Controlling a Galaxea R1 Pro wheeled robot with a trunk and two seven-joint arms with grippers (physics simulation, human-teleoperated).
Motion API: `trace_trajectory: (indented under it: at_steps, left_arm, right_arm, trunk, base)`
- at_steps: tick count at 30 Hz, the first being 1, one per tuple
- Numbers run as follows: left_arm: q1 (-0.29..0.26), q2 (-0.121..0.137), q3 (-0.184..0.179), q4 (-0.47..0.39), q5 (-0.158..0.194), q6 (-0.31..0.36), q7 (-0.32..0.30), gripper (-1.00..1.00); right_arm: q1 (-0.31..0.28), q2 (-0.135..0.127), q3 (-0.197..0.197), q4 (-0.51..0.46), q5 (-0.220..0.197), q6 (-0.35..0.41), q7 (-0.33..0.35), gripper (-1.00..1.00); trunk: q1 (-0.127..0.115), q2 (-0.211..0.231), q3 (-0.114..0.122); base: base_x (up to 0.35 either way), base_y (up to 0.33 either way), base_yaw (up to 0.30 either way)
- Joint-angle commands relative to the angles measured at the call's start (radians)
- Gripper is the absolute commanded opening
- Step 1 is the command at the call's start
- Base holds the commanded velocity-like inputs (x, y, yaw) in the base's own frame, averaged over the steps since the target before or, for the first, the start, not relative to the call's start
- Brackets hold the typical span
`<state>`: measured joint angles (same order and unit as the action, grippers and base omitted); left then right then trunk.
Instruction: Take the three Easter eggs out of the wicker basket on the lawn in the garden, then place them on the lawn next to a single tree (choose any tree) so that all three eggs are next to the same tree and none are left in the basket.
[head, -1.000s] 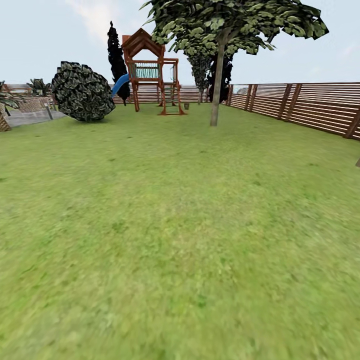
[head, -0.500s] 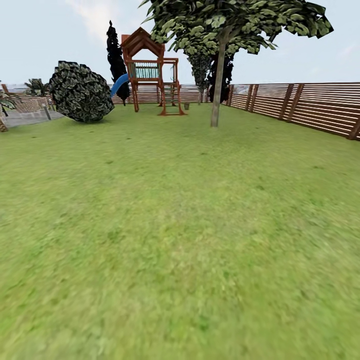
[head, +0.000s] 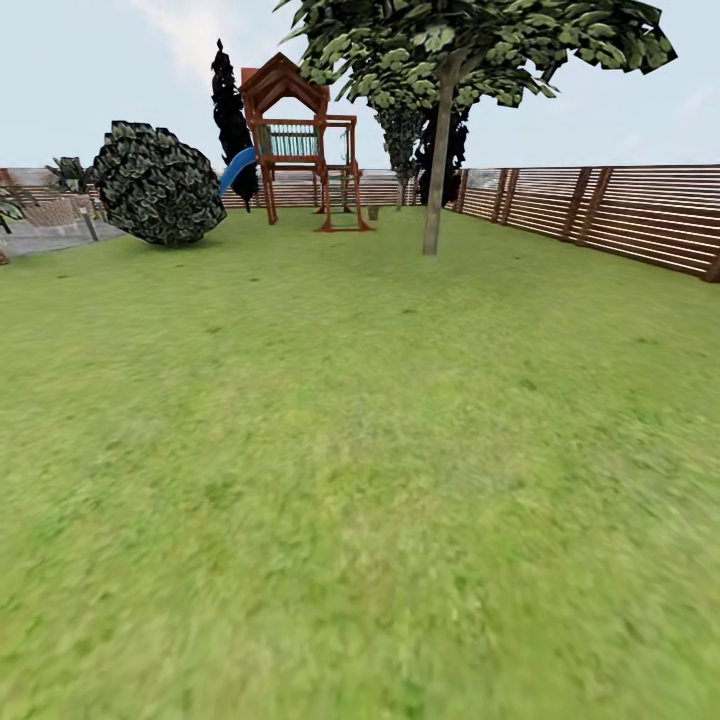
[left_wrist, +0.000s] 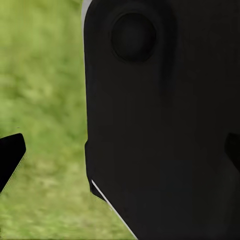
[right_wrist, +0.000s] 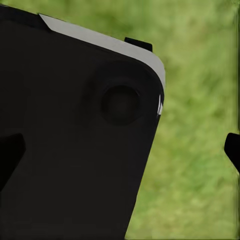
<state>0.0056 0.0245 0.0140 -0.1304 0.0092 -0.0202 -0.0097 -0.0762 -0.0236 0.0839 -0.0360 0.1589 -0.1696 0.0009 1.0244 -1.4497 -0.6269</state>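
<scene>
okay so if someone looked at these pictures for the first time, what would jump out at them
The wide green lawn spreads across the near ground of the head view. Beyond it a pale-trunked tree stands right of centre, with a wooden play frame and blue slide to its left. A brown slatted fence runs along the right.

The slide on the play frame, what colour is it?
Blue. The slide curves down from the reddish-brown wooden play frame, seen best in the head view.
</scene>
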Motion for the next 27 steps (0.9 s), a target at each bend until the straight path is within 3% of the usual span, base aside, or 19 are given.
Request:
trace_trajectory:
  at_steps: [1, 27]
  left_arm:
    - [0.000, 0.000, 0.001, -0.002, 0.001, -0.001, -0.001, 1.00]
    - [0.001, 0.000, 0.001, -0.002, 0.000, -0.001, -0.001, 1.00]
  right_arm:
    - [0.000, -0.001, 0.007, 0.001, -0.001, -0.003, 0.000, 1.00]
    - [0.000, -0.003, 0.005, 0.003, -0.009, -0.001, 0.001, 1.00]
  trunk:
    - [0.001, 0.000, -0.001]
    - [0.001, 0.000, -0.001]
  base:
    - [0.342, 0.000, 0.000]
    - [0.342, 0.000, 0.000]
